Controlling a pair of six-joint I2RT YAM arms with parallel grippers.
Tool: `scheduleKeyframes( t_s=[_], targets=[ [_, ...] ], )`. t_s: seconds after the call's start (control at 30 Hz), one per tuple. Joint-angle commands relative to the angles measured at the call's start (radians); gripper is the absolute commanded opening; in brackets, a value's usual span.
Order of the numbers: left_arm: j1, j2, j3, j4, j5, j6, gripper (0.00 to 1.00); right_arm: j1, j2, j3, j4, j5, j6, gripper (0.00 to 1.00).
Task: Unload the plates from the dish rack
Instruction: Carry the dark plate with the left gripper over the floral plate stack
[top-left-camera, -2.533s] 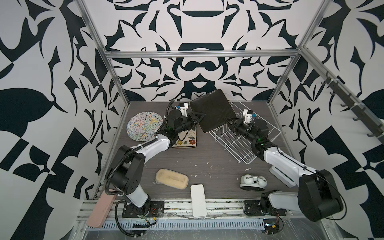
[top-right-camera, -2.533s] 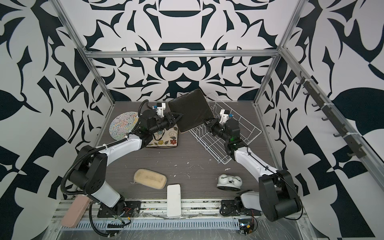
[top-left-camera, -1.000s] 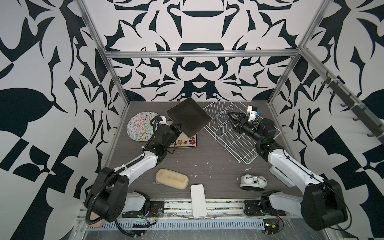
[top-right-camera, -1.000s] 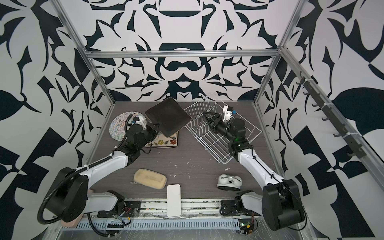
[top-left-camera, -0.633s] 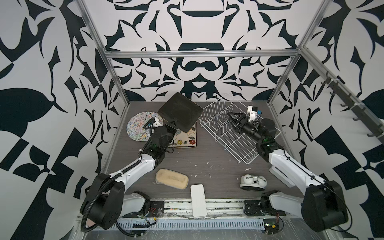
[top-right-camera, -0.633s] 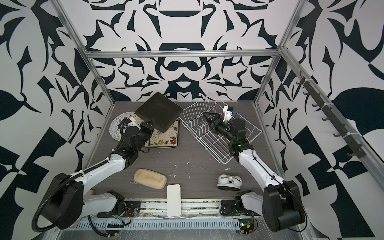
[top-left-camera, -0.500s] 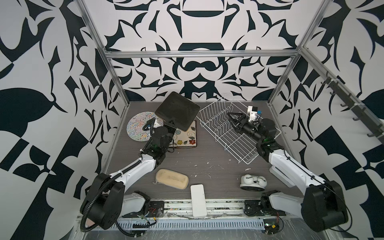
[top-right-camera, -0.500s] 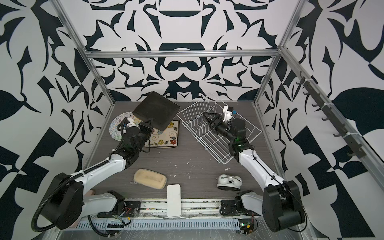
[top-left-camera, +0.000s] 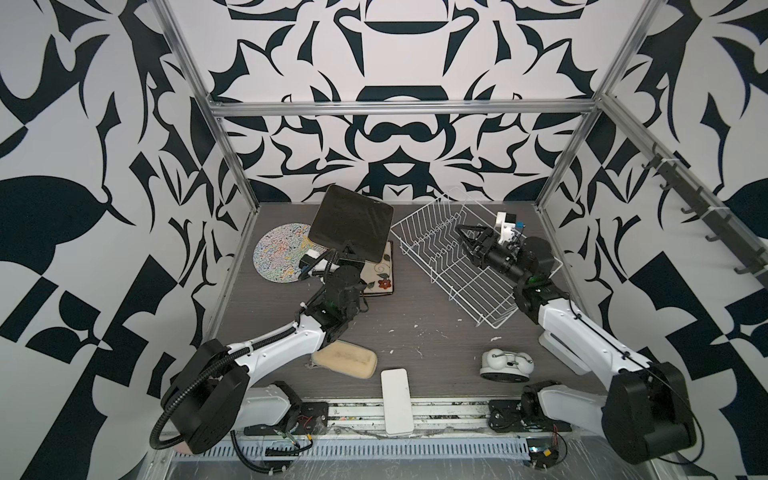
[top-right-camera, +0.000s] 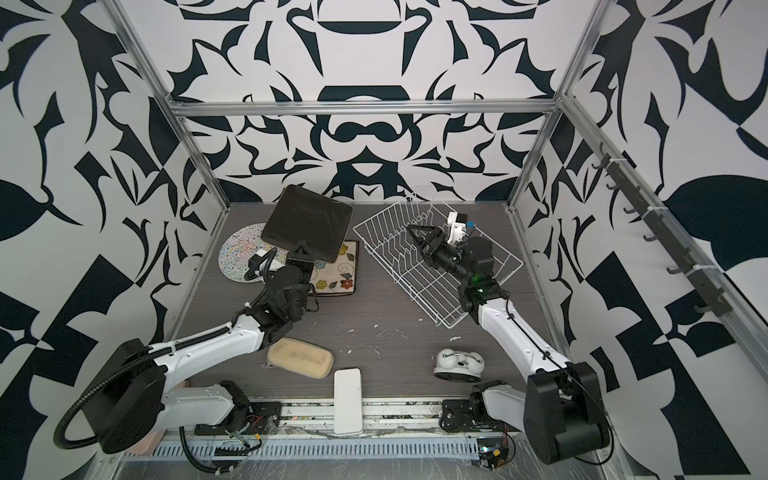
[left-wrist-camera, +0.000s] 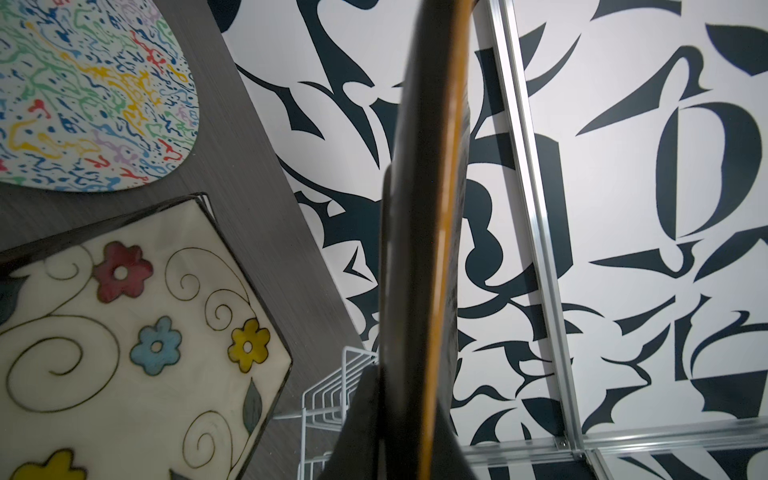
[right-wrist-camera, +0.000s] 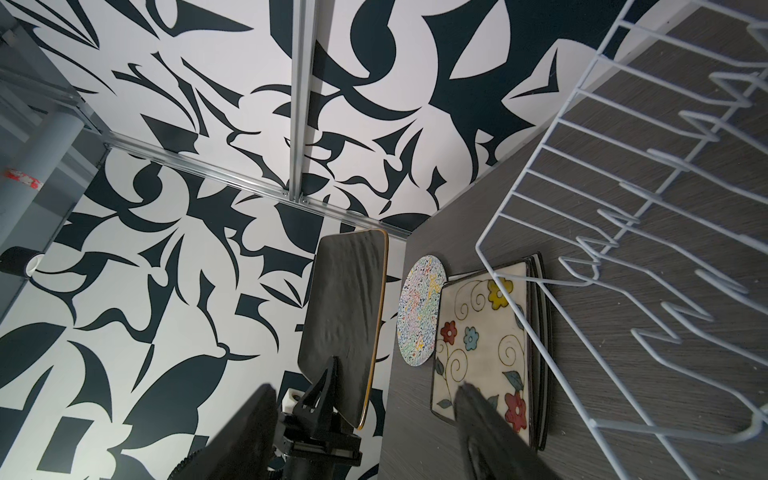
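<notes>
1. The round plate (top-left-camera: 279, 254) is lying flat on the table (top-left-camera: 415, 345), farthest left of the rack (top-left-camera: 446, 266), so it is counting as unloaded.
2. The left gripper (top-left-camera: 348, 250) is clamping its fingers on the lower edge of a dark plate (top-left-camera: 352, 222). It is holding the plate tilted in the air, left of the rack and clear of the wires. This plate is out of the rack but not yet set down.
3. The floral plate (top-left-camera: 380, 277) is lying face up just left of the rack, beneath the held plate. In the right wrist view it is resting on the lower plates (right-wrist-camera: 540, 332), seemingly a small stack of dark ones.
4. The rack is showing no plates among its prongs in both top views. I am judging the unloading nearly finished, with only the lowering of the dark plate left.
5. The right gripper (top-left-camera: 467, 240) is hovering over the rack's far part, fingers apart and holding nothing.
</notes>
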Motion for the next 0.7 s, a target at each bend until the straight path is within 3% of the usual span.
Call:
scheduleKeyframes(
  t_s=[0.0, 0.13, 0.33, 0.43, 0.5, 0.57, 0.67],
  targets=[
    [-0.049, 0.026, 0.039, 0.197, -0.202, -0.064, 0.00, -0.004, -0.019, 0.040, 0.039, -0.037, -0.019, 0.71],
    [-0.105, 0.066, 0.053, 0.187, -0.309, -0.088, 0.00, -0.004, -0.030, 0.033, 0.030, -0.046, -0.024, 0.70],
    [-0.115, 0.065, 0.071, 0.006, -0.329, -0.232, 0.00, -0.004, -0.052, 0.018, 0.003, -0.039, -0.044, 0.71],
    [-0.115, 0.025, 0.126, -0.397, -0.330, -0.528, 0.00, -0.004, -0.053, 0.012, 0.000, -0.033, -0.046, 0.70],
    [-0.115, 0.014, 0.214, -0.811, -0.311, -0.825, 0.00, -0.004, -0.050, 0.011, 0.000, -0.031, -0.046, 0.71],
    [-0.115, 0.031, 0.298, -1.107, -0.312, -1.024, 0.00, -0.004, -0.046, 0.011, 0.001, -0.031, -0.045, 0.71],
    [-0.115, 0.029, 0.294, -1.124, -0.304, -1.054, 0.00, -0.003, -0.040, 0.010, 0.003, -0.027, -0.046, 0.70]
  ],
)
